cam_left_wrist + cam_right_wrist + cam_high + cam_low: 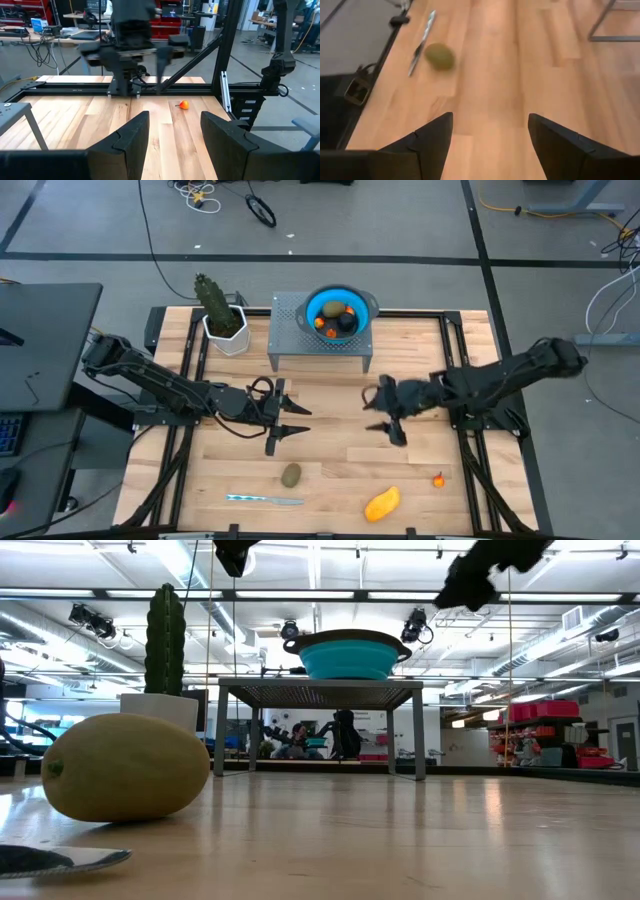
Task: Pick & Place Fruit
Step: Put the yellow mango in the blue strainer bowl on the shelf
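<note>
While three pieces of fruit are left on the table, I log them first: olive-green oval [291, 475] at lower centre of the high view, yellow-orange oblong [382, 503] lower right of it, tiny orange-red bit [438, 479] further right near the table edge. More fruit already sits in the blue bowl [312, 307] at upper centre: one green oval, one near-black ball, orange bits.

Bowl support: perforated grey stand [288, 340], raised on legs.

Left gripper [284, 425]: mid-left of the high view, fingers spread apart, holding nothing, hanging just above and left of the oval.

Right gripper [384, 417]: mid-right, fingers likewise parted and empty; its wrist view looks toward the oval and the knife [264, 500].

Non-task items: knife at lower left beside the oval; cactus in white pot [222, 318] upper left.

Step in hand, my judgement: take the yellow-orange oblong with the right arm. I would come down straight over it, straddle its narrow width, keep clear of the knife, then lift high enough to pass the bowl rim.
</note>
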